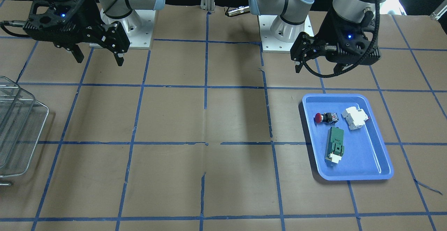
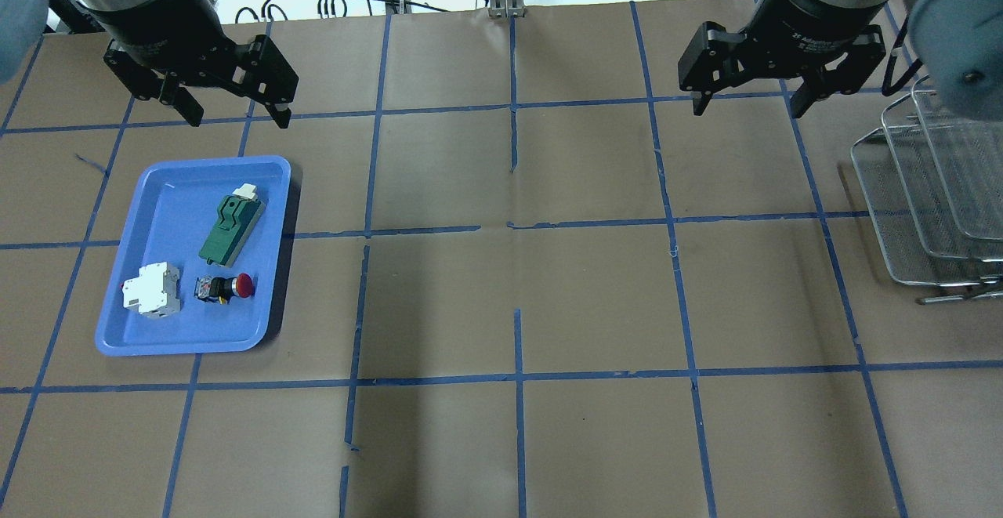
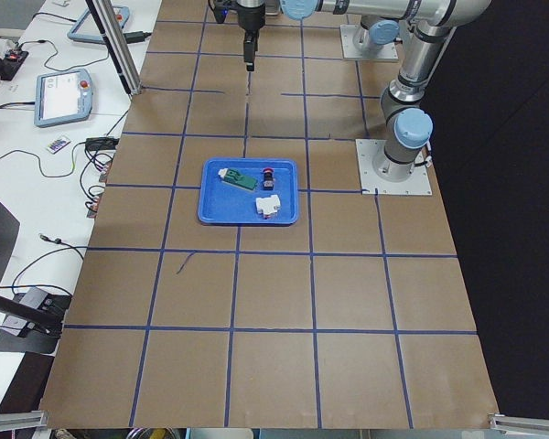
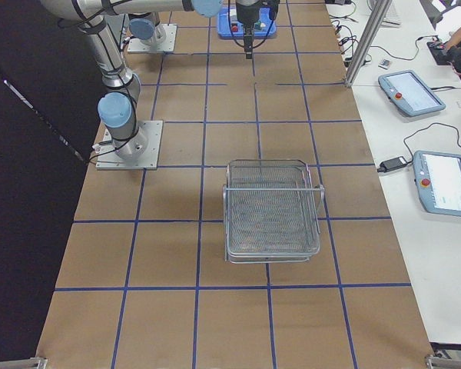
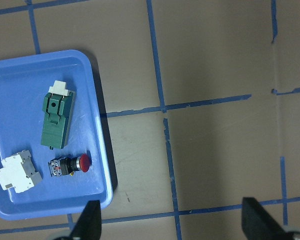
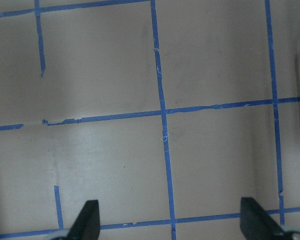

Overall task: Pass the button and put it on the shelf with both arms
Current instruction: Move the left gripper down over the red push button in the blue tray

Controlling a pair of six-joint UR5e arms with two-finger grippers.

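The left fingers (image 2: 280,114) are spread wide and grasp nothing, hovering above the counter (image 2: 517,306). The button (image 2: 227,288) lies on its side in the blue tray (image 2: 168,212), below and off to one side of those fingers and well apart from them. A green module (image 2: 231,219) and a white block (image 2: 152,291) lie just beside it. The right fingers (image 2: 801,101) are likewise released and empty. The shelf (image 2: 925,212) stands on the counter to their outer side, untouched.
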